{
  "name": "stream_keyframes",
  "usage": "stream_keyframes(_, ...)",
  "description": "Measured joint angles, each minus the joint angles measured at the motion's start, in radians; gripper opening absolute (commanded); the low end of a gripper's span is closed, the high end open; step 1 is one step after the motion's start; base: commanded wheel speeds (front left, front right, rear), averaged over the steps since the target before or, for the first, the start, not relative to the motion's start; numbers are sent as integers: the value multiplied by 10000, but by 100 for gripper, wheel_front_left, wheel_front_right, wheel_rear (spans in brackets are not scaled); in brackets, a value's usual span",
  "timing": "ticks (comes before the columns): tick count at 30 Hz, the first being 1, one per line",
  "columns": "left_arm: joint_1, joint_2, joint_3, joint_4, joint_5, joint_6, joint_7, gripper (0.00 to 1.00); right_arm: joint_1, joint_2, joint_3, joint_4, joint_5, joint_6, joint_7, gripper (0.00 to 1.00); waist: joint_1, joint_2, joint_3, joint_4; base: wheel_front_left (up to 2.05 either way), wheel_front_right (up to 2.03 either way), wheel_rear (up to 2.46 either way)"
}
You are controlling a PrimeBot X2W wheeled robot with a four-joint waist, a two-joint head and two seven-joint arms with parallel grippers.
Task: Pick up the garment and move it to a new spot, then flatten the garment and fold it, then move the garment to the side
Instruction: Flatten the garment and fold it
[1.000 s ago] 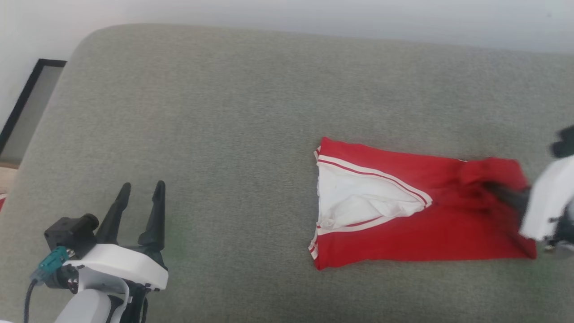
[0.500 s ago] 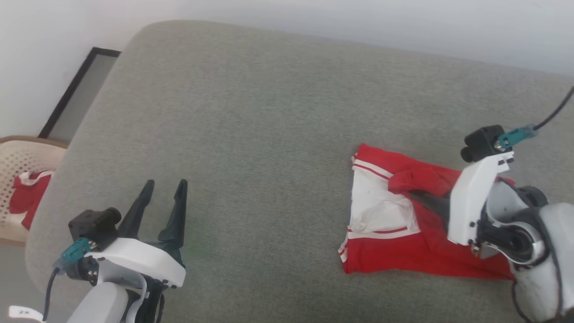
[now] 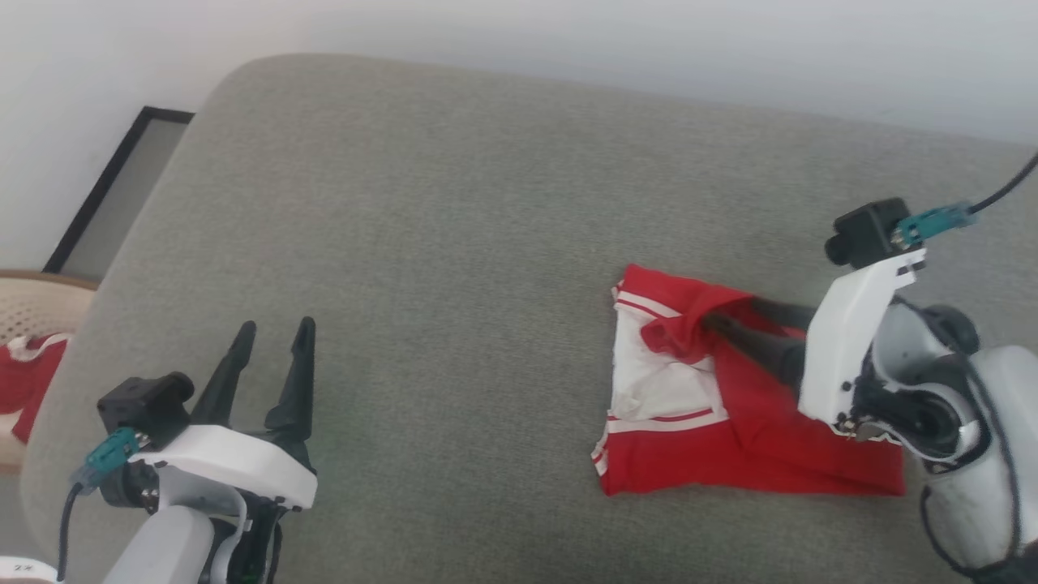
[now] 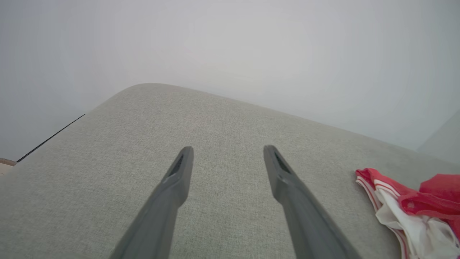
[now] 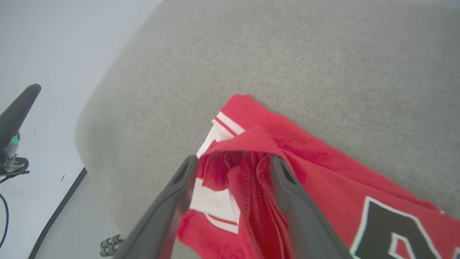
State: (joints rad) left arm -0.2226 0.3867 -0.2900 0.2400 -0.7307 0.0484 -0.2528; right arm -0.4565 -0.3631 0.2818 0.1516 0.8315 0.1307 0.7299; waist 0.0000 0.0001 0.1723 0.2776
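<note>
The red garment lies on the grey cushion, partly doubled over, with its white part and striped trim at the left end. My right gripper reaches across it from the right. Its fingers stand apart, and a bunched red fold lies at and between the tips. In the right wrist view that fold sits between the open right gripper, and dark white-edged lettering shows at the lower right. My left gripper hovers open over bare cushion far to the left, holding nothing. The left wrist view has the left gripper open and the garment at the right edge.
The grey cushion has rounded edges at the left and a pale wall behind. Off its left edge stand a beige basket holding red cloth and a black-framed panel on the floor.
The camera has shifted. My right gripper has carried the garment's right end leftward over the white part, so the garment lies shorter. The left gripper keeps its pose.
</note>
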Motion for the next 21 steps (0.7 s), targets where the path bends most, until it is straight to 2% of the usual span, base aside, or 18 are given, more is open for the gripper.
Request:
stream_keyframes(10,283,217,466,-155,125,0,-58,100,265,-665,-819,-949,17,0,-738,100,0,-1,-203,-822,0,0,0)
stream_keyframes(21,935,320,1227,-447,662,58,-84,100,1210,-1166,-1810,-1049,-127,2,-2878,100,0,0,-497,-1809,0,0,0)
